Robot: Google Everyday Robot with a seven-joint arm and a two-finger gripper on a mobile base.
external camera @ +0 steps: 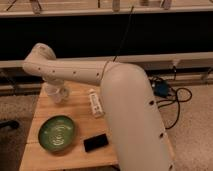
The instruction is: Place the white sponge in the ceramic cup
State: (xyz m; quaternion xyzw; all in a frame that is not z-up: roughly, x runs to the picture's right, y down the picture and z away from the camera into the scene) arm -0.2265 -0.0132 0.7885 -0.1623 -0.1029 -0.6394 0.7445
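My gripper (56,93) hangs from the long white arm at the far left corner of the wooden table (75,107). It is right at a small pale glossy ceramic cup (62,94), and the two overlap so that I cannot separate them well. A white oblong thing (95,103) lies near the middle of the table, to the right of the gripper and apart from it. I cannot tell whether it is the white sponge, or whether the gripper holds anything.
A wide green bowl (57,133) sits at the front left of the table. A flat black object (96,142) lies to its right near the front edge. My bulky white arm (132,115) covers the table's right side. Cables (167,95) lie on the floor at right.
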